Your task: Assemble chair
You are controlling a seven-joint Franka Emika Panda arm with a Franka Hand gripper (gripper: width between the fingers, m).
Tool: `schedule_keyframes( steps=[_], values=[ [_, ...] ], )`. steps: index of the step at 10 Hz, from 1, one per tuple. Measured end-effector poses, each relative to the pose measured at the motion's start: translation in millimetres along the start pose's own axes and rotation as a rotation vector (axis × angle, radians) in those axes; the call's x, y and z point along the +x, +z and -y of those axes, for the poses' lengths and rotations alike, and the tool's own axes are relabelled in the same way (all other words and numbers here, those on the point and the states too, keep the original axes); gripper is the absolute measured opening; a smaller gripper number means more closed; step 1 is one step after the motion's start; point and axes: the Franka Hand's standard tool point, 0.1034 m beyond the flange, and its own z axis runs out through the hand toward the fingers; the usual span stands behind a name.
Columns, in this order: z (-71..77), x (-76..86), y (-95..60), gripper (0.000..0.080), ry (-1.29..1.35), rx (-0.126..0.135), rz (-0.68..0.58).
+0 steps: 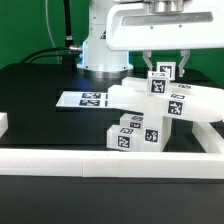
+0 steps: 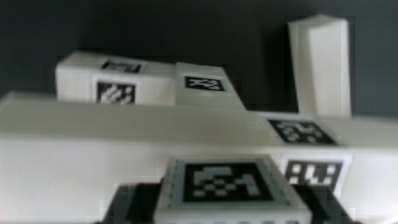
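Here the robot arm [image 1: 150, 25] reaches down from the far side, and its pincer [image 1: 161, 66] hangs over the cluster of white chair parts on the black counter [image 1: 40, 85]. Between the two fingers sits a small tagged block [image 1: 163, 71], and the fingers flank it closely on both sides, so the pincer looks narrowed onto that block. In the wrist view the same block [image 2: 222, 182] fills the near edge of the picture, its tag facing the camera, with dark finger parts beside and below it.

The block rests at the top of the chair assembly [image 1: 165, 100], a blocky white body lying toward the exterior view's right, with a broad slanted panel [image 1: 200, 100] running out to the right and several tags on its faces. Two smaller tagged pieces [image 1: 135, 133] sit touching its near side, close to the white border rail [image 1: 100, 160] that runs along the counter's near edge.

To the exterior view's left of the assembly, flat on the counter, lies the marker board [image 1: 88, 99].

In the wrist view a long white bar [image 2: 317, 65] lies flat on the counter beyond the assembly, and tagged blocks [image 2: 151, 80] sit behind a wide pale panel [image 2: 107, 130].
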Motion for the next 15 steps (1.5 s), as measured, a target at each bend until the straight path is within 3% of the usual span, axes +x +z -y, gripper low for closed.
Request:
schedule_keyframes(
  steps=[2,5,6,7,8,11,15],
  values=[
    [5.8,-0.8,0.4,0.0268,0.252,0.026,-0.009],
    [6.2,-1.1,0.2,0.0272,0.225,0.024,-0.008],
    [7.0,-0.4,-1.3,0.0501,0.142,0.024,-0.008],
    [9.0,-0.9,-1.9,0.0501,0.101,0.022,-0.011],
    [10.4,-0.4,-2.5,0.0617,0.008,0.018,-0.017],
    [9.4,-0.2,-1.8,0.0643,-0.219,0.014,-0.018],
    [7.1,-1.1,-1.1,0.0649,-0.725,-0.022,-0.007]
  ],
)
